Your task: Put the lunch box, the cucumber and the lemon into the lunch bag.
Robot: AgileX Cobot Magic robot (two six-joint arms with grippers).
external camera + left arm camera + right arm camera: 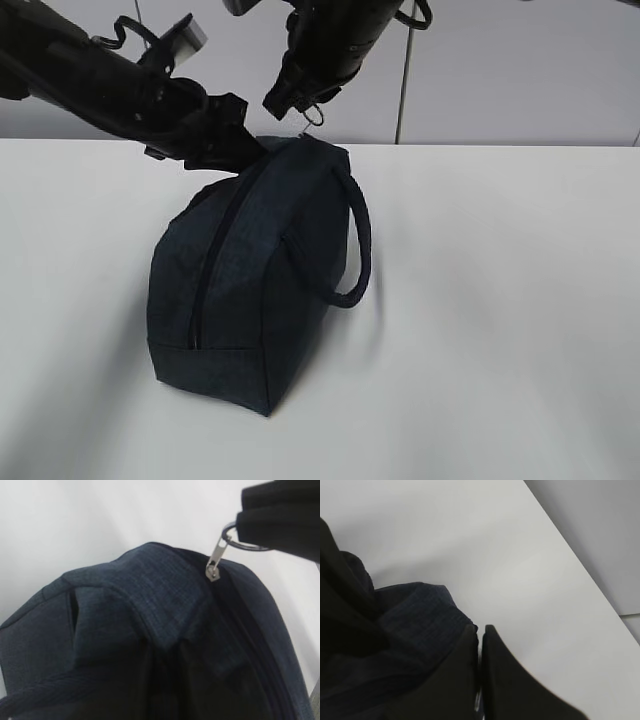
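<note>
Lunch bag (255, 280): stands on the white desk (500, 300), its far end up among the arms, one loop handle (355, 245) hanging on its right side.
Zipper: the dark line along the top looks drawn together over the length seen in the exterior view; the left wrist view shows the slider at the bag's far end.
Right gripper (298, 100): jaws pressed together on the metal ring pull (240, 540), which hangs taut from the slider.
Left gripper (225, 140): sits against the bag's far top edge; whether its jaws are apart or clamped on fabric, I cannot tell.
Lunch box, cucumber, lemon: none visible on the desk in any view.
Progress: likely at the zipper stage; whether the three items are already inside cannot be told from here.
</note>
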